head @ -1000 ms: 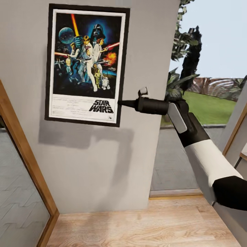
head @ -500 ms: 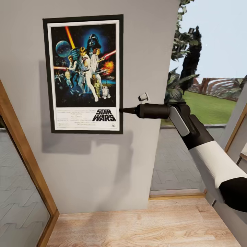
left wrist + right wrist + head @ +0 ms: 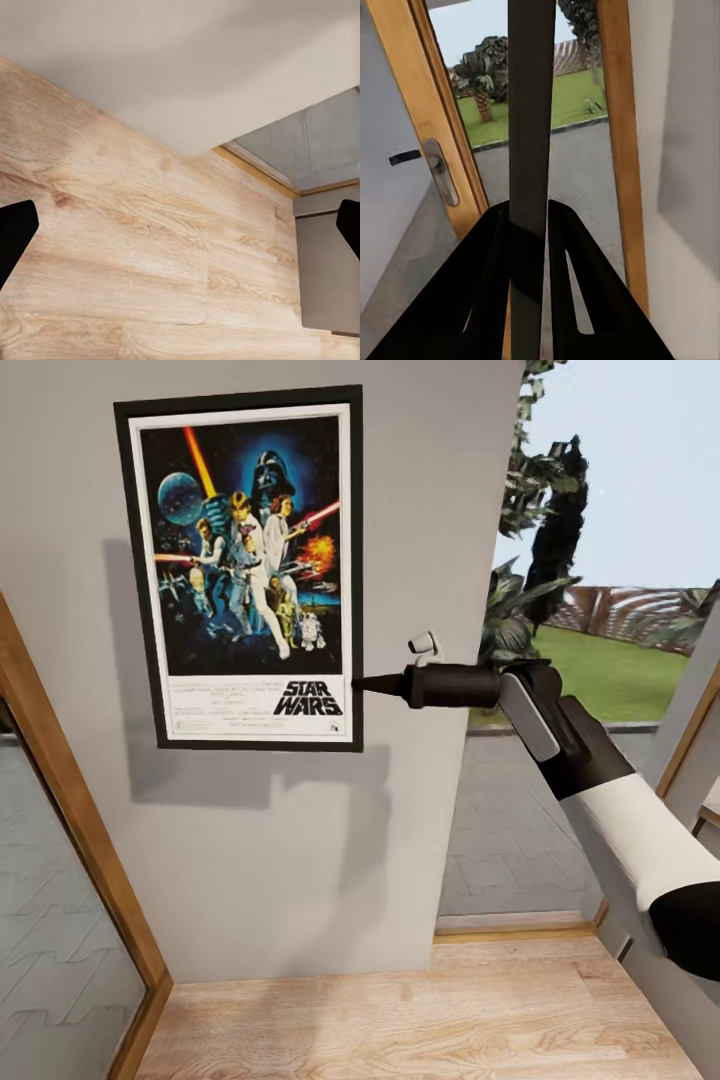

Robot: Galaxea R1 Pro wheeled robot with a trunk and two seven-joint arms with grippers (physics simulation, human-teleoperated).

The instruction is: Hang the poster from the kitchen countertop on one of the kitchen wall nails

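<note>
Pinching the poster at its lower right edge, right tool beside bare wall.

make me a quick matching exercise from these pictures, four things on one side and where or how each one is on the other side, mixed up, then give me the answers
Things:
1. poster
2. right tool
3. left tool
4. door handle

Places or states:
A. open, above the wooden floor
B. mounted on a wooden-framed door
C. held in front of the grey wall
D. shut on the poster's lower right edge

Pairs: 1-C, 2-D, 3-A, 4-B
</note>
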